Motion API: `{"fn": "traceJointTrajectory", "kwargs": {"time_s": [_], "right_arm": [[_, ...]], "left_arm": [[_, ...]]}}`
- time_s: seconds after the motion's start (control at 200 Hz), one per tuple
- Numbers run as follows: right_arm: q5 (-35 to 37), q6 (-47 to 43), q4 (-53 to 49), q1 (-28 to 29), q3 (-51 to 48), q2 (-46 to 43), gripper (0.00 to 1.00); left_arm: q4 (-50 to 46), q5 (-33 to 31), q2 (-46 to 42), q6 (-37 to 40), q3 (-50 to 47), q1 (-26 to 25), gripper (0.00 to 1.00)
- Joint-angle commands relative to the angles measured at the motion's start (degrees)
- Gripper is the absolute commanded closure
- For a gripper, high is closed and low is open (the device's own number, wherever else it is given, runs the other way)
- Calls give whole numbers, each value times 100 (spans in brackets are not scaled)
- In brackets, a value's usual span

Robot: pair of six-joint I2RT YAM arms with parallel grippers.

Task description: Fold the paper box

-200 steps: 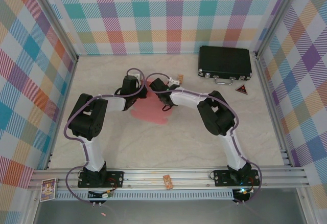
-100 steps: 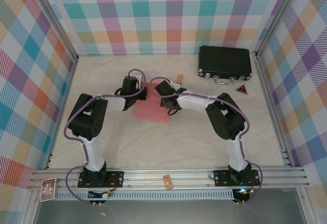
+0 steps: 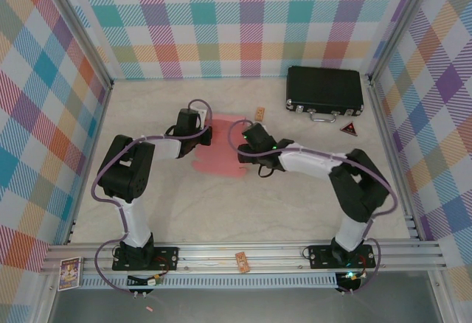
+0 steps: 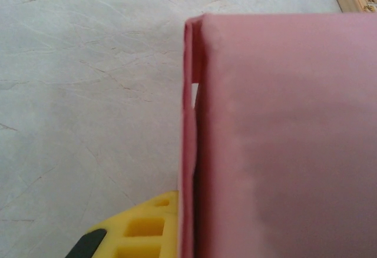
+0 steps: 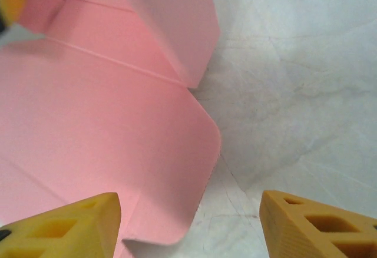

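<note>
Right wrist view: our right end effector (image 5: 188,225) hangs spread over the thin pink cardboard paper box (image 5: 88,122). Our left end effector (image 3: 207,133) pinches its raised wall.

box at mid-table, a gripper on either side

the paper box (image 3: 217,157) lies on the table (image 3: 258,205) near the middle, a little left of centre. the left gripper (image 3: 206,133) sits at the box's far left edge, where a raised panel stands upright against the inner side of one finger (image 4: 135,234). the right gripper (image 3: 242,148) is at the box's right edge with its jaws spread, one finger (image 5: 65,225) over the flat sheet's corner and the other over bare table. behind the box and to its right lies a small wooden block (image 3: 259,113). further right, near the back right corner, sits a hard case (image 3: 324,91), with a small triangle (image 3: 348,129) just before its right end.
</note>
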Motion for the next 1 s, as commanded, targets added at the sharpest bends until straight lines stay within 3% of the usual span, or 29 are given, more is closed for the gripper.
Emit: {"fn": "traceJointTrajectory", "kwargs": {"time_s": [0.0, 0.35, 0.585, 0.745, 0.995], "right_arm": [[-563, -586, 360, -327, -299, -532, 36], [-1805, -1165, -299, -1699, 112, -1028, 36], [-2944, -1700, -1148, -1841, 1749, 136, 36], [-3195, -1644, -1255, -1840, 2334, 798, 36], [-4258, -1776, -1696, -1844, 3309, 1844, 37]], "left_arm": [[-258, 264, -148, 237, 122, -64, 90], [-507, 516, -23, 725, 350, -286, 92], [-650, 695, 77, 1035, 488, -414, 92], [-596, 783, 99, 1255, 487, -500, 92], [-759, 894, 155, 1474, 590, -597, 93]]}}
